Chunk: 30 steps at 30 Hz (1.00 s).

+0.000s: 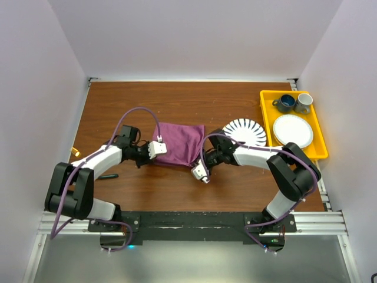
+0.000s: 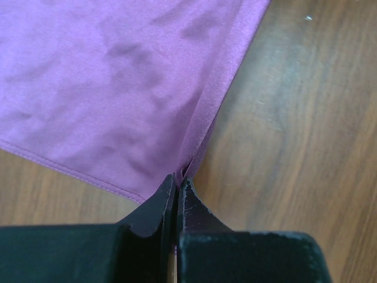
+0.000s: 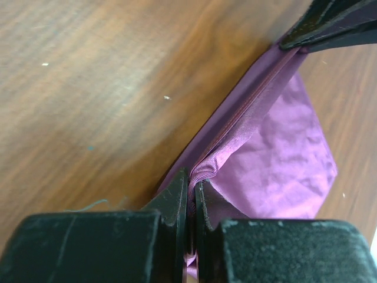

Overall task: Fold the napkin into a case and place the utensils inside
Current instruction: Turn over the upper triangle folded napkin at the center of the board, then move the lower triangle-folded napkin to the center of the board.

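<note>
The napkin [image 1: 181,143] was seen lying on the table [image 1: 235,188], just left of the striped plate [image 1: 245,131] and between the two arms. A near corner of the cloth was pinched tight by the left end effector [image 2: 177,181], a ridge being drawn up from its jaws. A bunched hem on the napkin's other near side was likewise clamped by the right end effector [image 3: 192,180].

We can see the pinched parts of the napkin [image 2: 118,88] running into the left gripper [image 2: 177,186] and the right gripper [image 3: 192,186]. In the left wrist view the cloth runs off the top and left edges.
</note>
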Available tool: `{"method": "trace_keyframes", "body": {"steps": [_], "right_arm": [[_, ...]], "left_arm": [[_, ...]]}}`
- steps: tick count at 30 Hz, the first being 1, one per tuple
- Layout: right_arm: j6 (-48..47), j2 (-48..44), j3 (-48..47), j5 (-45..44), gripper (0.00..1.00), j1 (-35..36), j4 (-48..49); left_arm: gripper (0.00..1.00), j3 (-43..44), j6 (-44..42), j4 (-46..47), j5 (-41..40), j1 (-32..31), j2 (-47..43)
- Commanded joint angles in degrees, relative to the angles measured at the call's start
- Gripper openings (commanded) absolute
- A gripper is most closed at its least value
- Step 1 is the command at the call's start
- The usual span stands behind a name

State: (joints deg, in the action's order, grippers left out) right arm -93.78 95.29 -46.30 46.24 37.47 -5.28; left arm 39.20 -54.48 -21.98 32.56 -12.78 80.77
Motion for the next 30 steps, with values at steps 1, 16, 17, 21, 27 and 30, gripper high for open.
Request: {"method": "trace_keyframes", "body": {"steps": [1, 16, 17, 21, 27, 30], "right_arm": [[-4.7, 0.1, 0.2, -1.8, 0.00, 0.1, -8.9], [10.0, -13.3, -4.6, -4.4, 0.70, 0.7, -19.6], [13.2, -14.0, -5.2, -4.9, 0.70, 0.6, -18.8], [42.6, -13.9, -10.1, -9.5, 0.68, -1.2, -14.7], [70.8, -7.4, -18.4, -10.8, 0.55, -6.4, -15.6], [76.4, -4.7, -18.5, -12.6, 0.44, -7.0, -14.3]], "left_arm": [[0.00, -2.2, -3.0, -0.6, -5.6, -0.2, -2.1], [0.61, 2.5, -6.7, -18.3, -4.2, -1.2, -18.2], [0.61, 4.0, -5.9, -18.7, -3.4, -1.2, -18.5], [0.55, 7.5, 2.7, -15.9, -3.7, -1.2, -16.0], [0.39, 8.7, 3.9, -8.3, -0.5, -1.4, -8.8], [0.42, 5.5, 0.5, -4.0, -2.0, -1.5, -7.5]]}}
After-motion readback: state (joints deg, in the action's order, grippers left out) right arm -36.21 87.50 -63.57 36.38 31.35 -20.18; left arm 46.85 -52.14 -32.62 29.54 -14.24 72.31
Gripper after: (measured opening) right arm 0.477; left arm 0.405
